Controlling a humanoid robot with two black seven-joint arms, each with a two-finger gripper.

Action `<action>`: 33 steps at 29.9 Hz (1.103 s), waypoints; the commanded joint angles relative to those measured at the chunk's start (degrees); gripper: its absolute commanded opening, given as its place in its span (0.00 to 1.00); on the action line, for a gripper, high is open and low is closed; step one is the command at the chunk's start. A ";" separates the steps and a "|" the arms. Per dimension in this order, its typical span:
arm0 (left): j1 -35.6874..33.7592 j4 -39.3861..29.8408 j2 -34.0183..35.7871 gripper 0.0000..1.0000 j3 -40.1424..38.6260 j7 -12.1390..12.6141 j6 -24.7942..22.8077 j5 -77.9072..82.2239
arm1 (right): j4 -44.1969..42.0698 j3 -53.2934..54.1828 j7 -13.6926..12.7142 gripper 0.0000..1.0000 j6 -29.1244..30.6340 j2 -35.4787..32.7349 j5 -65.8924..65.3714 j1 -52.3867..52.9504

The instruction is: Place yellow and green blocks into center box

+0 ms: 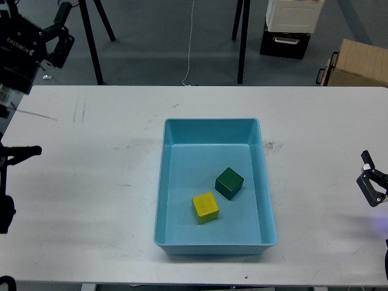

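At the far left, the left gripper (60, 37) is seen raised above the far left corner of the white table (91, 182), past its far edge. Its 2 dark fingers are seen spread apart, and nothing is held between them. A dark clamp-like part (21, 153) is seen at the left edge of the view, over the table.

Near the middle of the table, slightly to the right, the light blue tray (163, 182) is laid with its long sides running near to far. Both blocks are found on its flat bottom, in the near half. The yellow block (205, 207) is placed nearer and to the left; the green block (229, 183) is placed just beside it, farther and to the right. Whether their corners touch cannot be told. Neither block is touched by a gripper.

At the right edge of the view, the right gripper (367, 176) is seen raised over the table, well apart from the tray. Its fingers are seen small and dark, and they are apart.

Beyond the table, black stand legs (91, 36), a white-and-black cabinet (291, 27) and a tan wooden cabinet (361, 63) are seen on the grey floor.
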 commanded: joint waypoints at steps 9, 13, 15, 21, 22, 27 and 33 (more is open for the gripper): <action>36.69 -16.03 -6.91 1.00 -0.68 2.63 -0.02 -22.18 | 5.35 -0.26 -0.01 1.00 1.00 2.50 -0.06 -8.50; 44.78 -15.60 -6.91 1.00 4.77 3.60 -0.02 -36.70 | 5.35 -0.26 -0.01 1.00 1.00 2.06 -0.06 -11.49; 47.95 -15.25 -6.91 1.00 5.83 3.43 -0.02 -39.53 | 5.18 -0.35 -0.01 1.00 1.00 1.80 -0.06 -12.29; 52.53 -14.81 -6.91 1.00 5.75 3.16 -0.02 -41.12 | 6.66 -2.01 0.08 1.00 1.00 0.48 -0.06 -15.01; 52.97 -14.72 -6.91 1.00 5.84 3.16 -0.02 -41.21 | 7.19 -2.28 0.08 1.00 1.00 0.30 -0.06 -15.54; 52.89 -14.10 -6.91 1.00 6.19 3.16 -0.02 -41.30 | 7.55 -3.07 0.43 1.00 1.00 -0.05 0.02 -17.04; 52.80 -14.10 -6.91 1.00 6.19 3.16 -0.02 -41.21 | 7.64 -3.16 0.96 1.00 1.00 -0.05 0.02 -17.12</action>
